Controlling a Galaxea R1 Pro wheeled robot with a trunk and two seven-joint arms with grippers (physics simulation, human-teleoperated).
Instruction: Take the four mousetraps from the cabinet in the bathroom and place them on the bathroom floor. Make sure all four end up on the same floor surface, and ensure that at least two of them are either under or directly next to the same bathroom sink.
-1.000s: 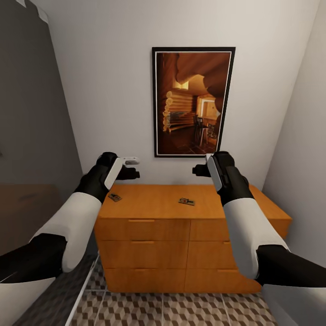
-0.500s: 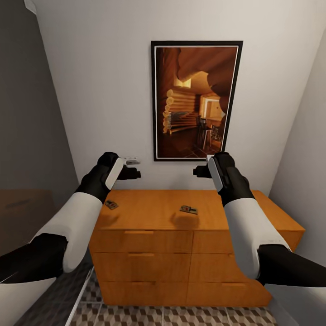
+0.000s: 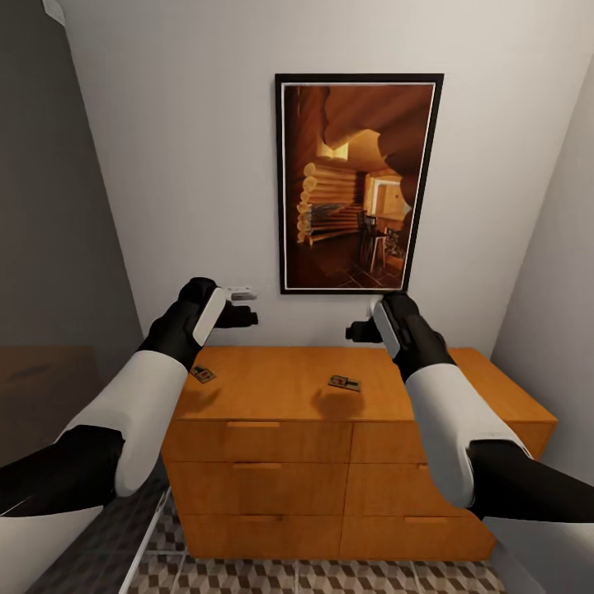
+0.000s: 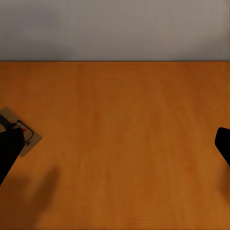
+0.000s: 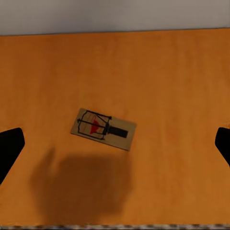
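Note:
The orange-brown cabinet (image 3: 280,396) stands against the wall ahead of me. Two mousetraps lie on its flat top, one near the left end (image 3: 202,374) and one near the middle (image 3: 344,383). My left gripper (image 3: 241,316) hovers open above the left part of the top. In its wrist view the left mousetrap (image 4: 24,135) is half hidden behind one finger (image 4: 7,153). My right gripper (image 3: 358,332) hangs open above the middle mousetrap (image 5: 103,128), which lies between its spread fingertips (image 5: 9,149) in the wrist view. A strip of the cube-patterned bathroom floor (image 3: 330,576) shows below the cabinet.
A framed picture (image 3: 356,183) hangs on the white wall behind the cabinet. A side wall (image 3: 553,272) closes in at the right. A dark grey panel (image 3: 49,247) and a grey floor (image 3: 91,553) lie to the left.
The view moved closer to the cabinet at first. Since then my right gripper has dropped a little and shifted left over the middle mousetrap. The left arm has held still.

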